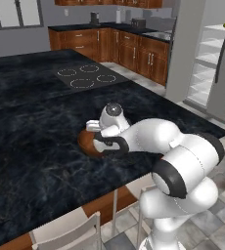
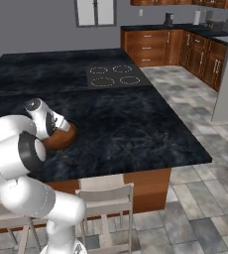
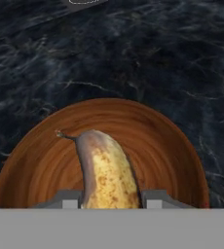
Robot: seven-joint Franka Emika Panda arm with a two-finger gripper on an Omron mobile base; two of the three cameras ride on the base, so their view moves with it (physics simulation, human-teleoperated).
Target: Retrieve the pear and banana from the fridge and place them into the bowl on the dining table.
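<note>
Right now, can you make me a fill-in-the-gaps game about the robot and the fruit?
1. The fingers are shut on the ____.
2. The banana hangs over the wooden ____.
3. The bowl sits on the black ____ table.
4. The fridge door stands ____.

Answers: banana; bowl; marble; open

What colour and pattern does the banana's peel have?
The banana is yellow with brown speckles, and greyish-brown toward its stem end. The hand view shows it best.
</note>
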